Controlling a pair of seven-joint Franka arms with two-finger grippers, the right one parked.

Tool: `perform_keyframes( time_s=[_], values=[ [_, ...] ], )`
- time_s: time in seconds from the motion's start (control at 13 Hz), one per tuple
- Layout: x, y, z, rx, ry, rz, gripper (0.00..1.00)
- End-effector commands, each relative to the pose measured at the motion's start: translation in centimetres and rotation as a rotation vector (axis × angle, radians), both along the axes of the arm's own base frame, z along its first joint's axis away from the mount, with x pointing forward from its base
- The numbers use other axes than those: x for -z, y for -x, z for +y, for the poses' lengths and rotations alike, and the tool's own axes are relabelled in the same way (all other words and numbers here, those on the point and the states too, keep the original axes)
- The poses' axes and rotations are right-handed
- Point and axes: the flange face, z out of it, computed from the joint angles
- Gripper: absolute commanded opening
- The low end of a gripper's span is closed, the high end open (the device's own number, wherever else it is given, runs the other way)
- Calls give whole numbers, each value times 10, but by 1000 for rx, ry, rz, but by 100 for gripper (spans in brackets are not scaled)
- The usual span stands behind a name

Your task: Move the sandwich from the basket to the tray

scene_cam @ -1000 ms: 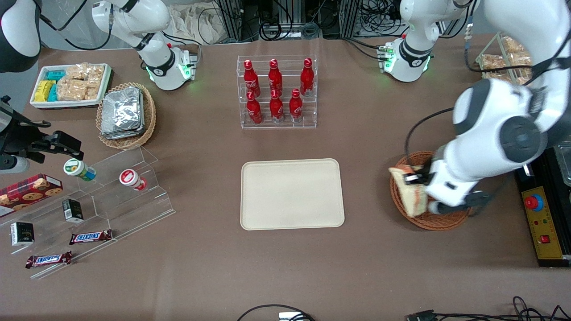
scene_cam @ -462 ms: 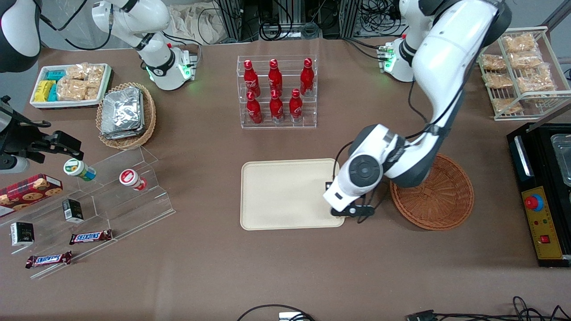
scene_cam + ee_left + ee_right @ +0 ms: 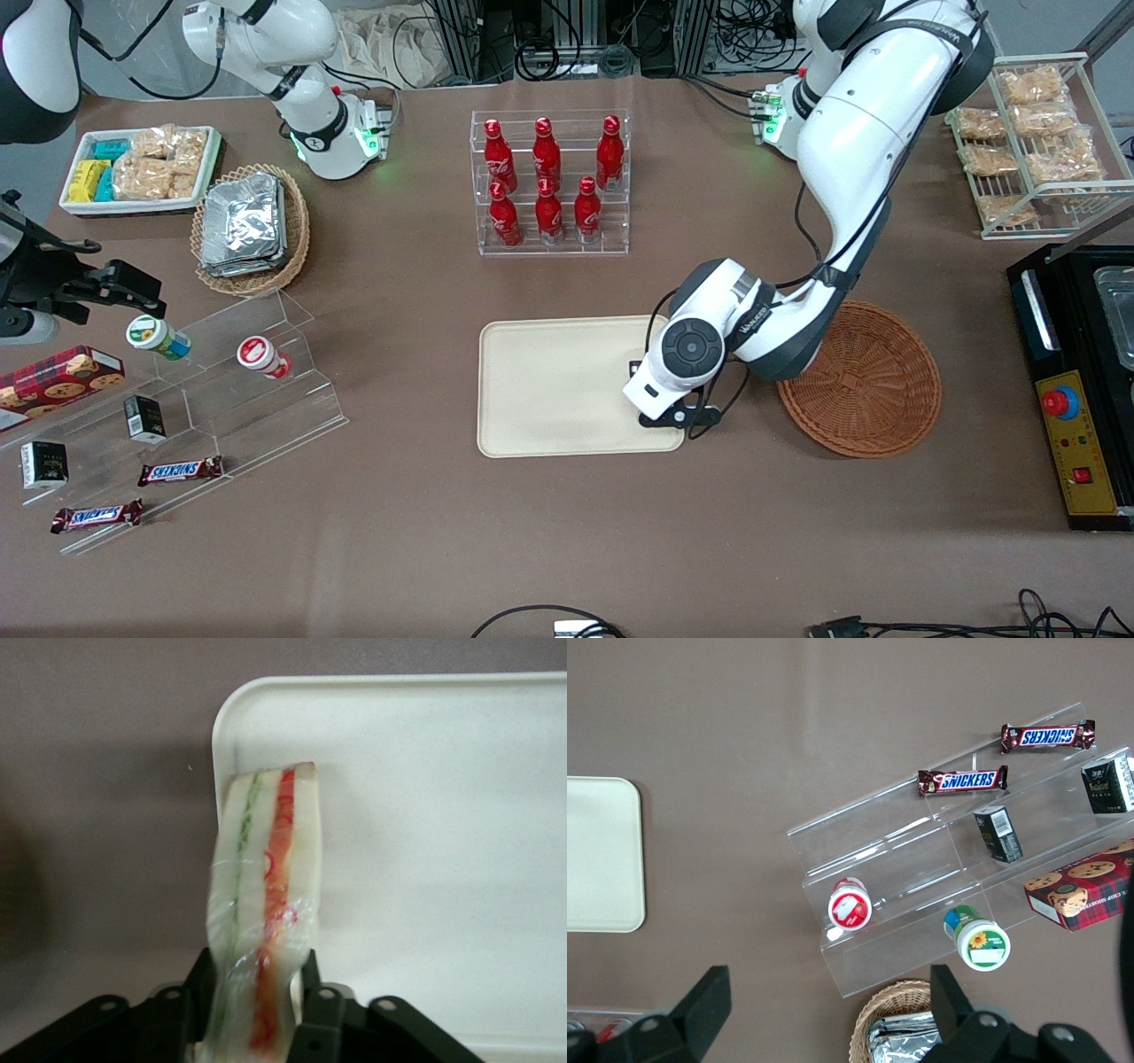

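My left gripper (image 3: 663, 397) is above the edge of the cream-beige tray (image 3: 549, 390) that lies toward the basket, hidden under its own wrist in the front view. In the left wrist view the gripper (image 3: 257, 983) is shut on the sandwich (image 3: 266, 877), a wrapped pale wedge with green and orange-red filling lines. The sandwich hangs over a rounded corner of the tray (image 3: 443, 815). The reddish-brown wicker basket (image 3: 864, 381) sits beside the tray toward the working arm's end, with nothing in it.
A clear rack of red bottles (image 3: 549, 182) stands farther from the camera than the tray. A stepped acrylic stand (image 3: 221, 390) with snacks, a lighter wicker basket of foil packets (image 3: 250, 226) and a white snack tray (image 3: 142, 168) lie toward the parked arm's end. A wire rack (image 3: 1028, 142) and a black control box (image 3: 1076, 425) lie toward the working arm's end.
The gripper lifted the sandwich out of the basket and carried it over to the tray's edge, then a little farther over the tray. The basket is left with nothing in it.
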Motion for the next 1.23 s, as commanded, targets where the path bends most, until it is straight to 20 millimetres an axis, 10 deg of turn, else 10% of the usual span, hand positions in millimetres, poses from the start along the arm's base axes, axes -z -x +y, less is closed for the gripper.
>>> perform_keyframes(
  time_s=[0.0, 0.15, 0.54, 1.15],
  values=[
    [-4, -5, -5, -16, -6, -20, 84],
    [-6, -5, -5, -17, -5, -21, 99],
    [-53, -10, 7, -25, -25, -72, 100],
    [-186, 16, 139, -173, -164, -87, 100]
  ],
)
